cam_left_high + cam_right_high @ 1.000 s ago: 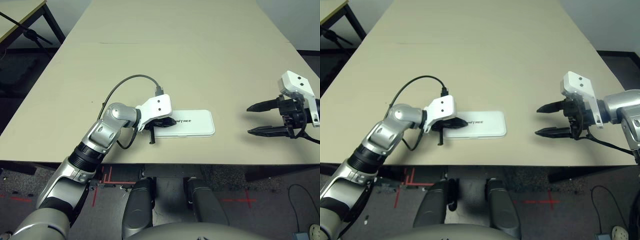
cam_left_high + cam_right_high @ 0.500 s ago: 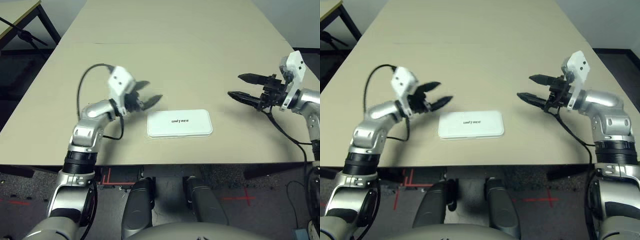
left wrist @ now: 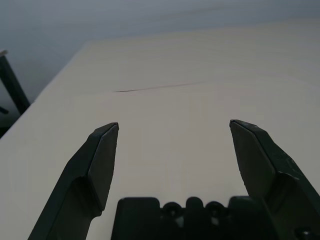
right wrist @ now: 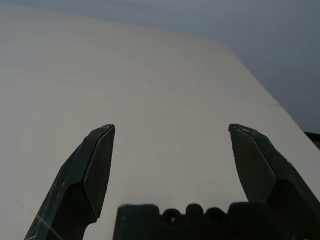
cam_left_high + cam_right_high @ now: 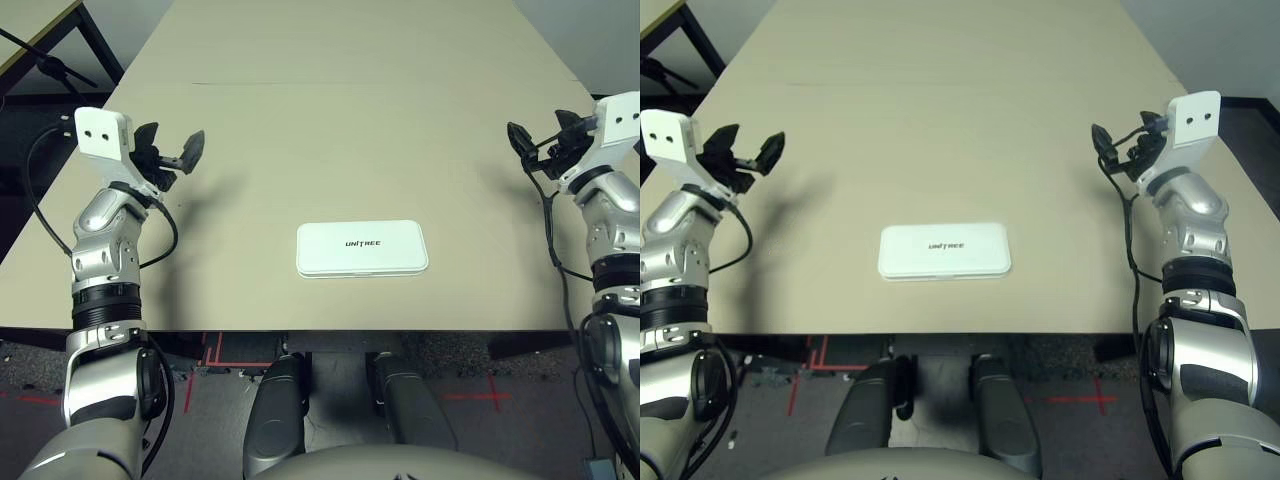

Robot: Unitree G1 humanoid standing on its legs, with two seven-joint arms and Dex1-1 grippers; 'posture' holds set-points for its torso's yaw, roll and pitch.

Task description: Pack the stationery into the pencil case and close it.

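Note:
The pencil case (image 5: 362,248) lies flat and shut near the table's front edge, its white lid up with black lettering. The stationery is hidden from view. My left gripper (image 5: 172,142) is raised above the table's left side, well away from the case. Its fingers stand open with nothing between them, as the left wrist view also shows (image 3: 172,125). My right gripper (image 5: 540,132) hangs raised over the table's right edge, far from the case. It is open and holds nothing, as in the right wrist view (image 4: 171,127).
The beige table (image 5: 350,120) stretches far back, with a faint seam across it. The corner of a second table (image 5: 35,30) and a black stand are at the upper left. Dark floor lies beyond both side edges.
My left gripper was shut at the case's left end; it has opened and swung up and away to the left. The right arm has lifted and drawn back right. The case stays put.

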